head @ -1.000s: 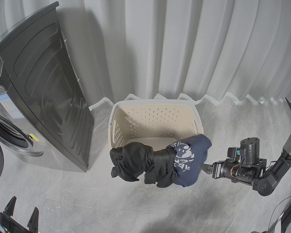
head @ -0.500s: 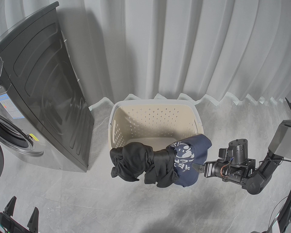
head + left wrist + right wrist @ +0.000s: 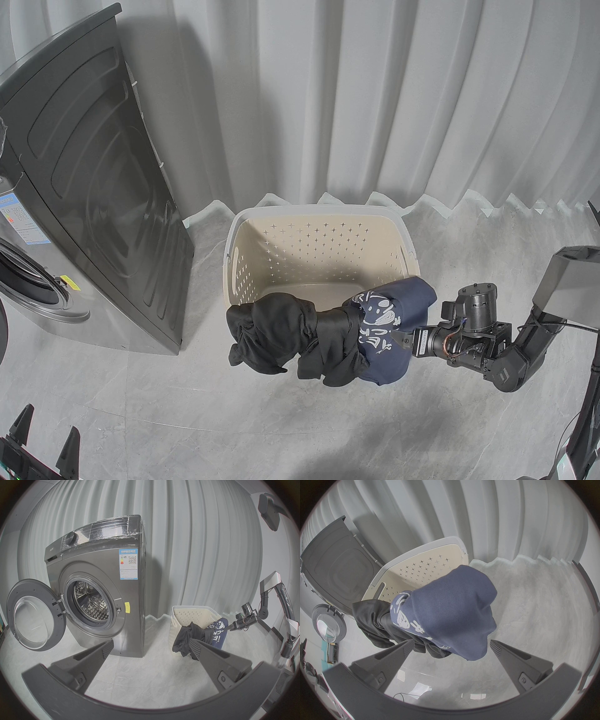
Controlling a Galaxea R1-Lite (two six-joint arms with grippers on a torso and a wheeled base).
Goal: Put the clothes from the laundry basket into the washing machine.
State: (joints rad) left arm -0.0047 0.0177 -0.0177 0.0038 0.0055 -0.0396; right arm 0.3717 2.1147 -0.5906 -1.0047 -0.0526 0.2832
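Floor (image 3: 250, 406): laundry basket (image 3: 319, 210), washing machine (image 3: 94, 187)

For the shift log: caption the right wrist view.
Open right gripper poised at navy garment draped over the laundry basket rim, black clothes beside it.

Washing machine (image 3: 94, 187) stands at left side of floor (image 3: 250, 412), w/ its door (image 3: 36, 614) swung out beside the opening. Laundry basket (image 3: 312, 209) sits centre, right of machine & apart from it, just in front of curtain (image 3: 375, 94) along floor's far edge. Left garment (image 3: 272, 331) & right garment (image 3: 394, 319) hang over basket's near rim, touching. Right gripper (image 3: 401, 340) is just right of right garment; left gripper (image 3: 50, 422) is at floor's near-left corner.
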